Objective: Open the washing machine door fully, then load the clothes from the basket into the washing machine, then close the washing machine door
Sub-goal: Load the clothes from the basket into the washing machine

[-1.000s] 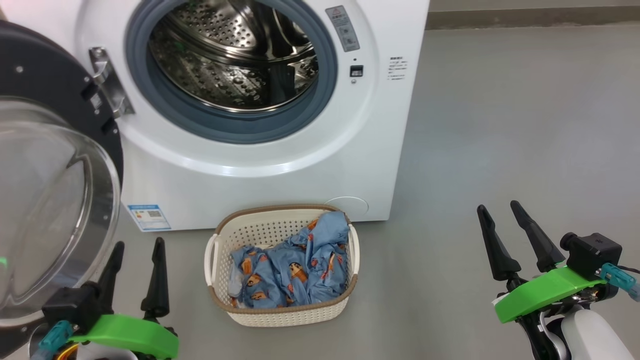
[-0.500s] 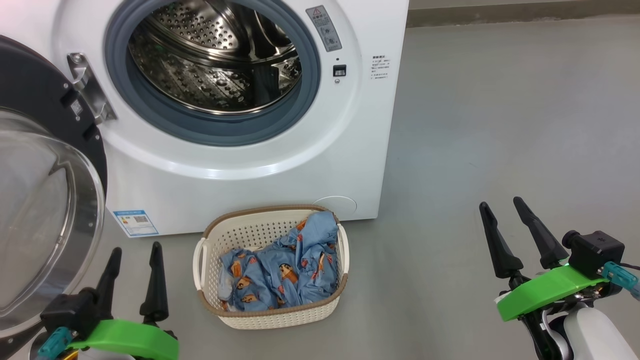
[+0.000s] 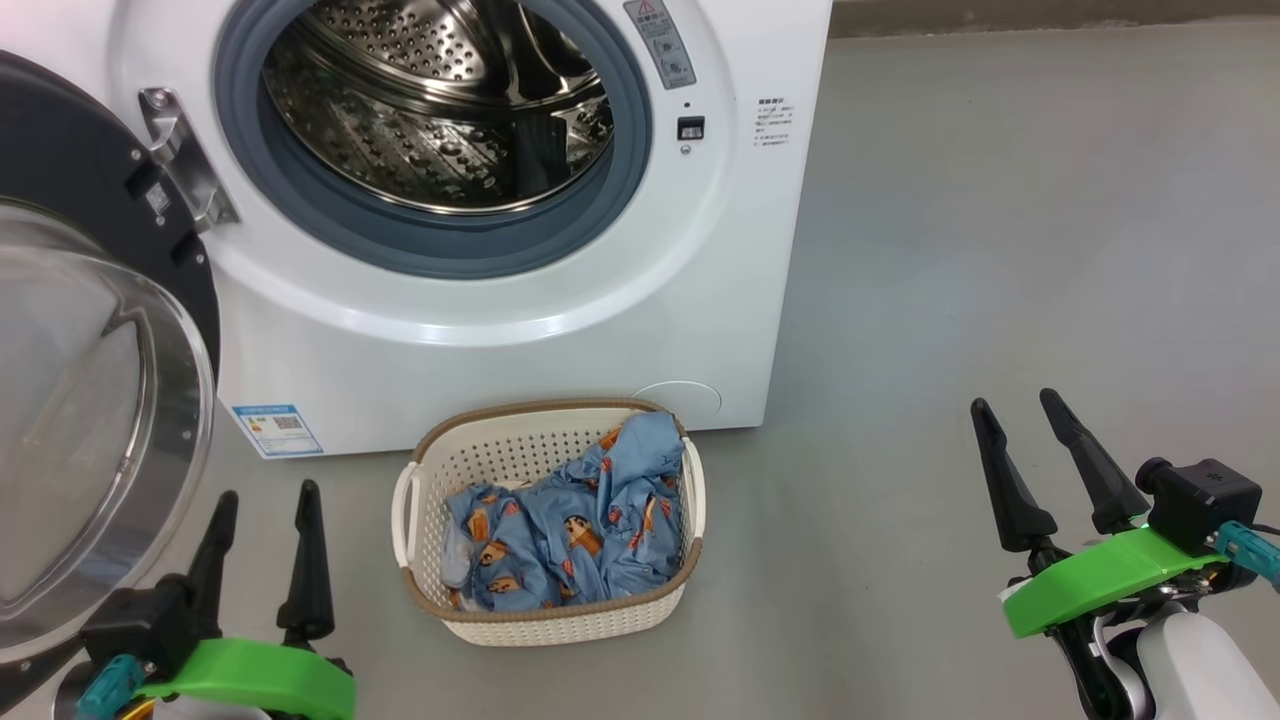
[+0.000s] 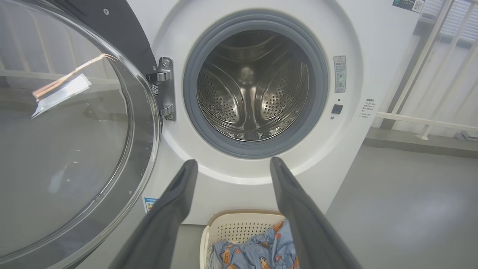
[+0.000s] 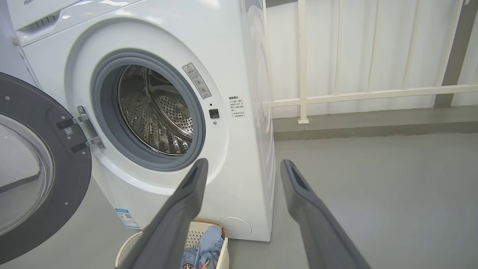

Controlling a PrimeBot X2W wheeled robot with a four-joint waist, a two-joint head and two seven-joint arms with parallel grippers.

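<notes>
Only the camera is shifting since earlier. The basket (image 3: 550, 625) is lying unmoved at 6 o'clock of the washing machine (image 3: 500, 340), long axis 9-to-3. The left gripper (image 3: 268, 490) and right gripper (image 3: 1013, 398) are hanging spread, empty.

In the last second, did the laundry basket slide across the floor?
No. The basket sits as before just below the round cap on the washing machine; the whole view shifted, so the camera moved.

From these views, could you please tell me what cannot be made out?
Basket floor: head view, covered by the clothes.
Door, left part: head view, cut off by the edge.
Label print on the washer: head view, too small.
</notes>
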